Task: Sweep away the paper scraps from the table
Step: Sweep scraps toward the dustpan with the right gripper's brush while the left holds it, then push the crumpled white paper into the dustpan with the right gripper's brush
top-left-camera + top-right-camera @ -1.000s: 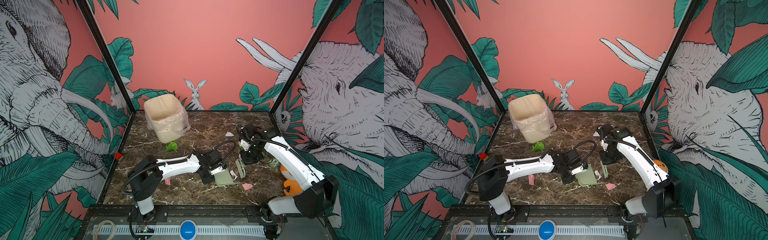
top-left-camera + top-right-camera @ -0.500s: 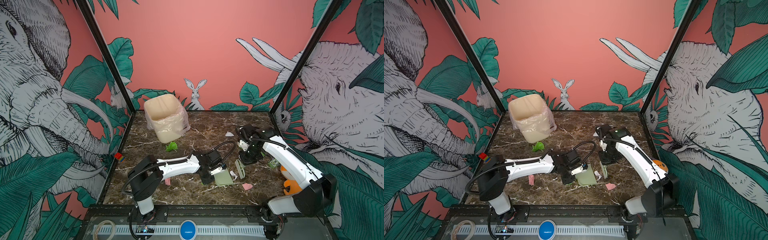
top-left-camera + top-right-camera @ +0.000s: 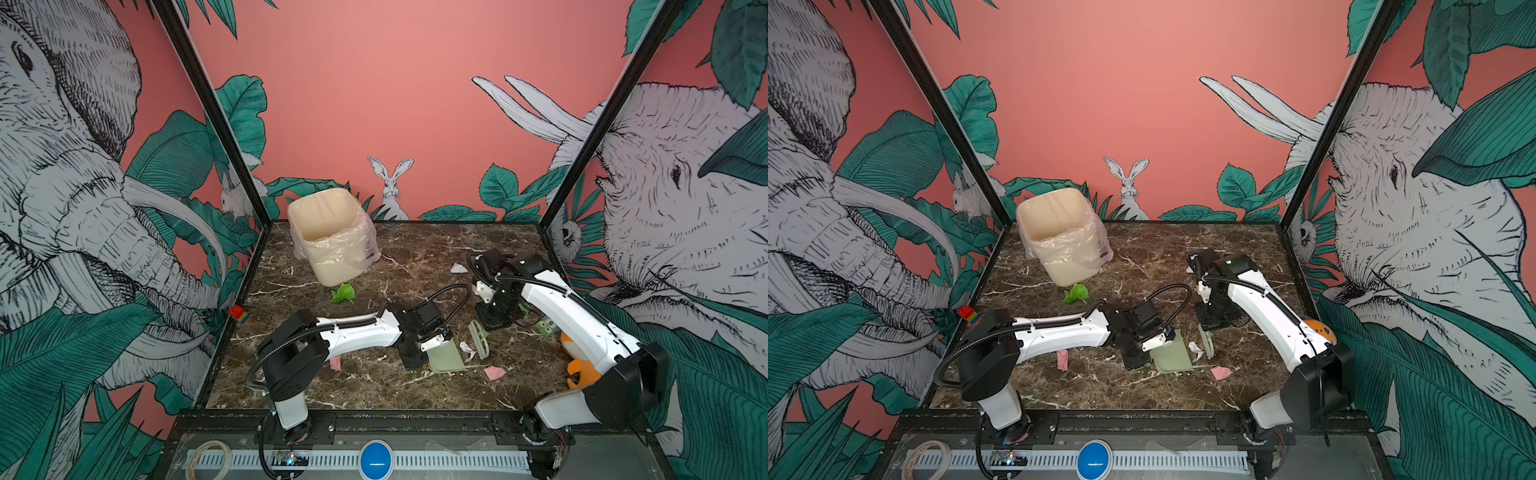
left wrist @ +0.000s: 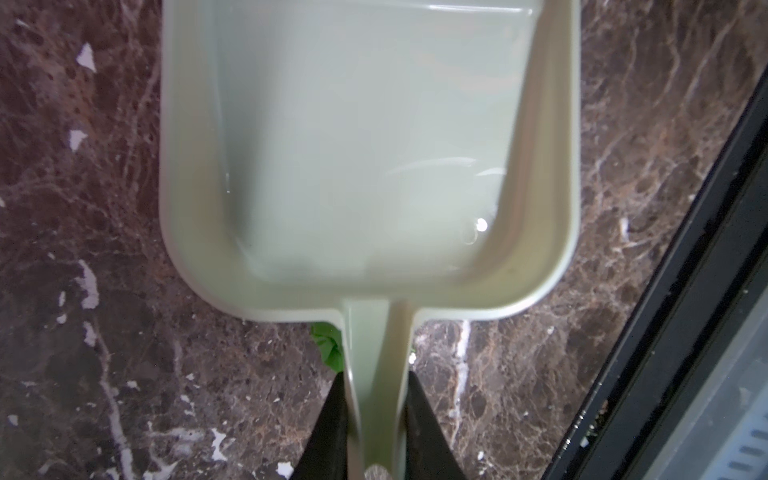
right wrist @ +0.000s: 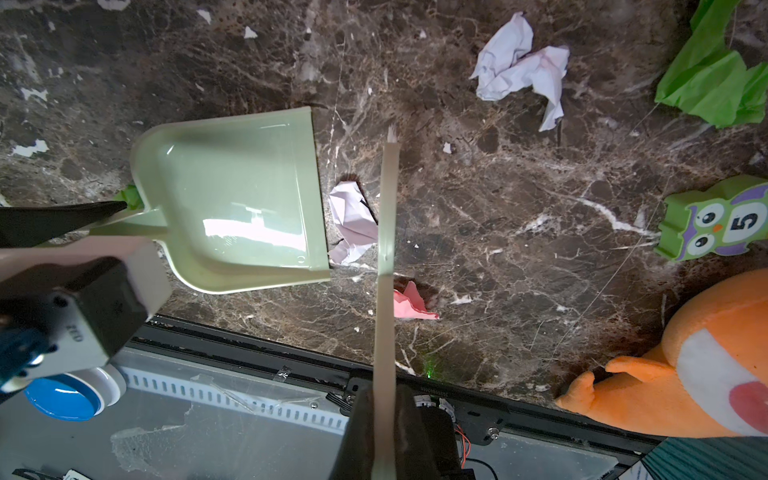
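My left gripper (image 4: 376, 374) is shut on the handle of a pale green dustpan (image 3: 446, 359) that lies flat on the table (image 3: 374, 386). My right gripper (image 5: 384, 390) is shut on a pale green brush (image 5: 386, 232), which stands just beyond the pan's open lip. One white paper scrap (image 5: 353, 220) lies between lip and brush. A pink scrap (image 5: 409, 305) lies beside the brush, near the front edge. Farther off lie a white crumpled scrap (image 5: 519, 68) and a green one (image 5: 715, 83). A green scrap (image 4: 328, 345) peeks from under the pan's handle. Another green scrap (image 3: 343, 293) lies by the bin, a pink one (image 3: 335, 363) beside the left arm.
A cream bin with a plastic liner (image 3: 332, 237) stands at the back left. An orange plush toy (image 3: 579, 370) and a green owl block (image 5: 715, 218) sit at the right side. A coloured cube (image 3: 238, 314) rests on the left frame edge.
The right arm has shifted only slightly. The brush, the dustpan and the scraps lie where they were.
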You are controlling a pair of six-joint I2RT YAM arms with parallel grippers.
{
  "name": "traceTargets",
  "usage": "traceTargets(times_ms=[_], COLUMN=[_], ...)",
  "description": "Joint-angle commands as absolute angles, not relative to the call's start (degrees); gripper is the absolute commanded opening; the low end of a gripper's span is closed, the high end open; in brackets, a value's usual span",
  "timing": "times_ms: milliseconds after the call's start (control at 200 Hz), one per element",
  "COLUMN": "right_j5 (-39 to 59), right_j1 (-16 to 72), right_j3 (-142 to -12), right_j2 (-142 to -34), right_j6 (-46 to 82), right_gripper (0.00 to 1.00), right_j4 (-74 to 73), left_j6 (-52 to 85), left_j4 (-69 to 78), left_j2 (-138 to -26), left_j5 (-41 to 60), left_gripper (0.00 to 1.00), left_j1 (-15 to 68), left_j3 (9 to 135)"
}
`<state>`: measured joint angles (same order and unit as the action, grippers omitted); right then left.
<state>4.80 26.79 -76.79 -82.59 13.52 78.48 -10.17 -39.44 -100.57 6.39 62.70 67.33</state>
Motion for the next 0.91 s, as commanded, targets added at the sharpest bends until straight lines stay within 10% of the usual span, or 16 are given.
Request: traceTargets(times_ms=[0, 900], right_j5=[4.06, 20.4], right_j1=[27.16, 33.07], right_j3=[-77.23, -78.4], right_j2=[-82.62, -80.11], right_j6=[13.54, 19.43], right_gripper=[0.0, 0.0], right_j4=[80.25, 73.87], left_j6=[-11.16, -10.81], left_j4=[-41.17, -40.96], left_j2=[-101.41, -101.44], left_j5=[6.61, 6.69], left_gripper=[0.02, 0.02], left_j1=[62.93, 62.93], left_j3=[68.44, 68.91])
